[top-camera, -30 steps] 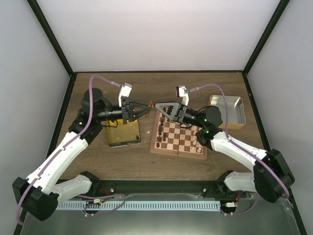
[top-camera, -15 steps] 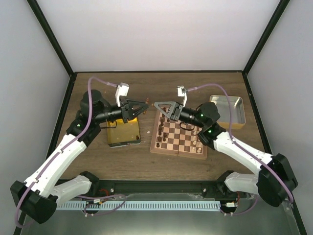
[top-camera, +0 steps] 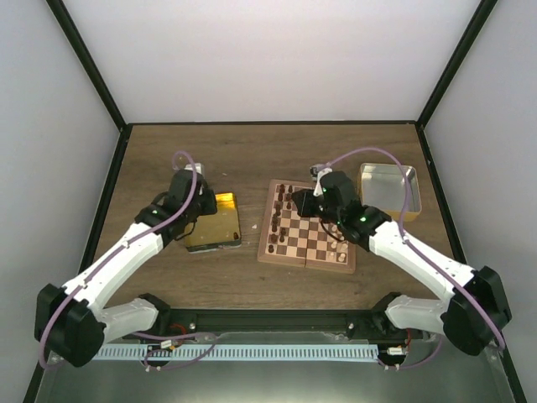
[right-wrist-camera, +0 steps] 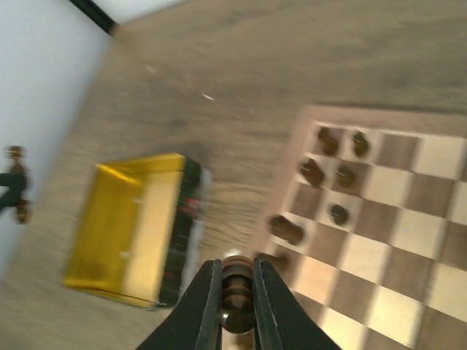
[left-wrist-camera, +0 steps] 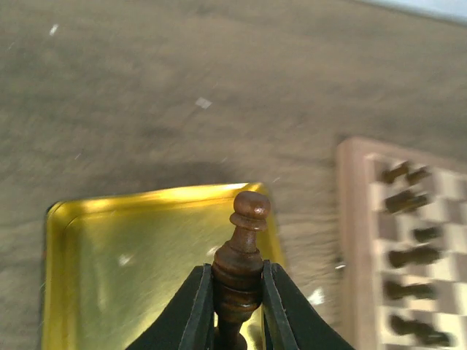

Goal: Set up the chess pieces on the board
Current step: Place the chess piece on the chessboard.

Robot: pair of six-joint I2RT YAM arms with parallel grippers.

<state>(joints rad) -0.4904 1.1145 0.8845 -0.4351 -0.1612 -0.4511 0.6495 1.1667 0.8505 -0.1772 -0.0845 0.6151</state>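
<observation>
Over the gold tin (left-wrist-camera: pixel 109 248), left gripper (left-wrist-camera: pixel 237 271) pinches a dark piece (left-wrist-camera: pixel 249 219) (base cut off); right gripper (right-wrist-camera: pixel 236 267) pinches a blurred piece (right-wrist-camera: pixel 237 293).

I note the board (top-camera: pixel 306 259) lying flat, checkered, tan-rimmed — dark chessmen (top-camera: pixel 277 217) crowd its left files. One dark piece (left-wrist-camera: pixel 246 248), upright, is pinched in the left gripper (left-wrist-camera: pixel 237 281) left of the board; a second dark piece (right-wrist-camera: pixel 236 299) is pinched in the right gripper (right-wrist-camera: pixel 236 271) above the board's left part.

Left hand (left-wrist-camera: pixel 237 273), right hand (right-wrist-camera: pixel 236 268) parted; right clamped chessman (right-wrist-camera: pixel 236 295).
</observation>
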